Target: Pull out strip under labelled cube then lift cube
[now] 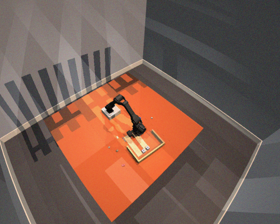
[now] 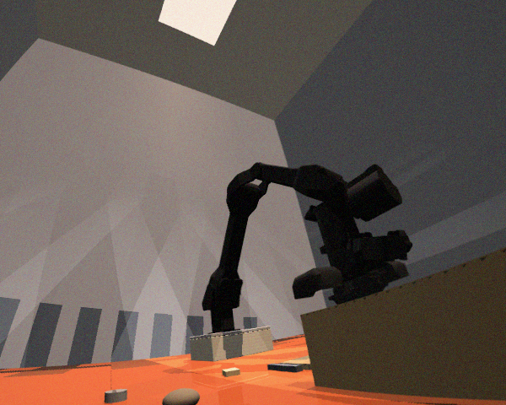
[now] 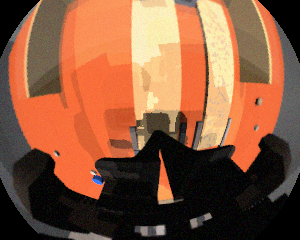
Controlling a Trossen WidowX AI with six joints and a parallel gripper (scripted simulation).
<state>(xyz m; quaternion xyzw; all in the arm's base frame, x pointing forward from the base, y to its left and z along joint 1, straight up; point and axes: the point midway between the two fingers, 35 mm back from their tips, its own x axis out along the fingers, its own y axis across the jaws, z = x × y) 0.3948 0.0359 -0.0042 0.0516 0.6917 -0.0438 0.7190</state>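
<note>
My gripper is shut with nothing visible between the fingers. It is low over the near end of the plain pale strip; whether it touches cannot be told. One small white cube with a dark mark rests on that strip's far end. A second marked cube is beside it, between the strips; only its edge shows in the wrist view. The speckled strip lies parallel. The marks are too small to read. In the exterior view a wall hides the cubes and fingertips.
A pale-rimmed wall surrounds the strips on three sides. Short dark bars flank their near ends. A small pale block, a blue piece and a pink piece lie outside.
</note>
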